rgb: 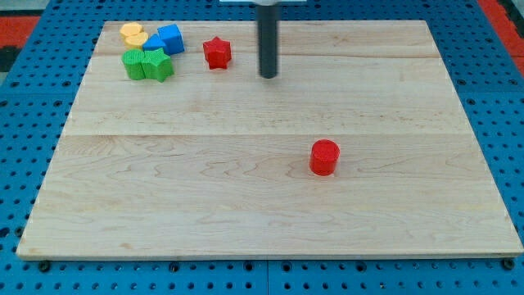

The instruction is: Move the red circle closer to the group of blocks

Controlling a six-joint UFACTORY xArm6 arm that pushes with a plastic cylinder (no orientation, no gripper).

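Note:
The red circle [324,156] stands alone on the wooden board, right of centre toward the view's bottom. The group sits at the view's top left: two yellow blocks [133,34], two blue blocks [168,38], two green blocks [133,64] [157,65], and a red star [217,52] a little to their right. My tip [268,75] is near the view's top centre, right of the red star and well above and left of the red circle. It touches no block.
The wooden board [246,213] lies on a blue perforated table [24,123]. A red area shows at the view's top right corner [503,12].

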